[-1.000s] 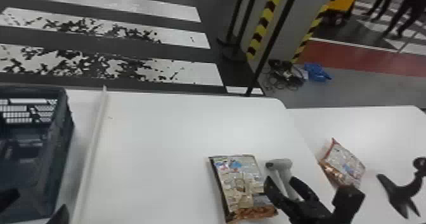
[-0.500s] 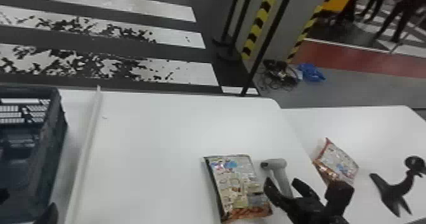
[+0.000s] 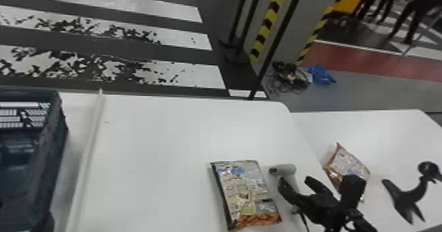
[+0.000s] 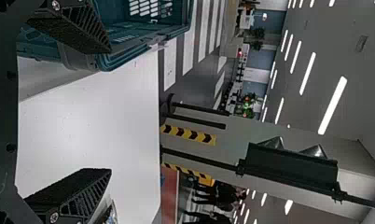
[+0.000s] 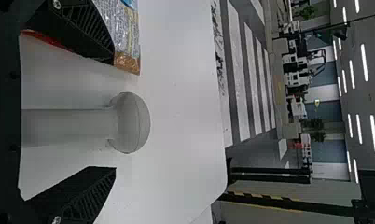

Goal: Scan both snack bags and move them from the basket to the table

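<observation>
"White table [image 3: 158,155], striped floor [image 3: 98,4] beyond it towards eleven. Where are its edges, with the head view as the clock?"

"Far edge runs past the middle to a rounded corner at three. From there the side edge drops towards four, where a second table [image 3: 358,126] adjoins."

"And the snack bags?"

"One snack bag [image 3: 243,192] lies flat between five and six, on the first table. The other snack bag [image 3: 352,162] is near four, on the second, its left corner close to the side edge."

"What's next to them?"

"Scanner [image 3: 286,169] between four and five, just beside the first bag's right edge. Black stand [image 3: 406,195] at four, farther out."

"Right gripper [image 3: 297,181]?"

"Between four and five too, jaws apart. Its wrist view has the scanner between them, tabletop showing on both sides of it, so nothing's clamped."

"Left gripper [image 3: 48,222]?"

"Between seven and eight, by the basket [image 3: 54,142]. Jaws apart, nothing between them."

"Room to move?"

"Widest from the white strip [image 3: 87,159] at eight across to the bag's left edge. Between bag and scanner, it's a narrow gap."
</observation>
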Controlling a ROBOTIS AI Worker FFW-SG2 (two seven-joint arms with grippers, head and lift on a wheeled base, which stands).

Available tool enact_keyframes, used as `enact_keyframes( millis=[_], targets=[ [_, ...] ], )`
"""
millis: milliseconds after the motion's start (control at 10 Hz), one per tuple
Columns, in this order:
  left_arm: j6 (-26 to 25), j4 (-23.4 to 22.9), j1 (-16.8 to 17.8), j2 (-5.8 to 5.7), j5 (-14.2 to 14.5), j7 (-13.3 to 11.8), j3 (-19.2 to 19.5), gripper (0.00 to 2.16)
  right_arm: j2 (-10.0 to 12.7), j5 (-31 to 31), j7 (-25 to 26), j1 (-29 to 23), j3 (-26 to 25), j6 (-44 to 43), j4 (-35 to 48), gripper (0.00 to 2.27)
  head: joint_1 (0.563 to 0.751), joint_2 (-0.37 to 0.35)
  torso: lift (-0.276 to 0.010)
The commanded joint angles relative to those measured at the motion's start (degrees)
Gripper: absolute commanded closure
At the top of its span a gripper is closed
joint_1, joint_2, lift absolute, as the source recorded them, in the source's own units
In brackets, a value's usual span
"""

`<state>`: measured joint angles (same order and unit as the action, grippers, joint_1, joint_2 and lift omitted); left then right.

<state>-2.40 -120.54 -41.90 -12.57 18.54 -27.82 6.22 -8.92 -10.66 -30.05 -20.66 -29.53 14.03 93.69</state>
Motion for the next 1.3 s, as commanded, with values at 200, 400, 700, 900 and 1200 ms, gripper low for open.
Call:
enact_keyframes(
  millis=[200,400,700,900,1200],
  targets=[
    [-0.72,-0.13,0.42,0.26,-0.26,0.05,0.02,0.09,-2.68,-0.86,-1.51,0.89,-0.7,0.34,-3.16,0.07,0.695,-0.35,-0.098],
    [-1.07,-0.22,0.59,0.53,-0.61,0.05,-0.42,0.08,-2.68,-1.03,-2.65,1.06,-0.61,0.52,-4.04,0.08,0.695,-0.35,-0.098],
    [-1.07,-0.31,0.59,0.62,-1.05,0.05,-0.51,0.09,-3.3,-0.06,-3.97,2.38,0.26,2.45,-6.24,0.81,0.695,-0.35,-0.098],
    [-1.07,-0.39,0.5,0.53,-1.05,0.05,-0.42,0.09,-3.47,0.46,-4.05,3.35,0.26,5.79,-7.2,2.2,0.695,-0.35,-0.098],
    [-1.07,-0.57,0.42,0.53,-1.05,-0.04,-0.51,0.09,-3.3,-0.59,-3.97,2.03,-1.05,5.79,-5.62,2.25,0.695,-0.35,-0.098]
  ],
)
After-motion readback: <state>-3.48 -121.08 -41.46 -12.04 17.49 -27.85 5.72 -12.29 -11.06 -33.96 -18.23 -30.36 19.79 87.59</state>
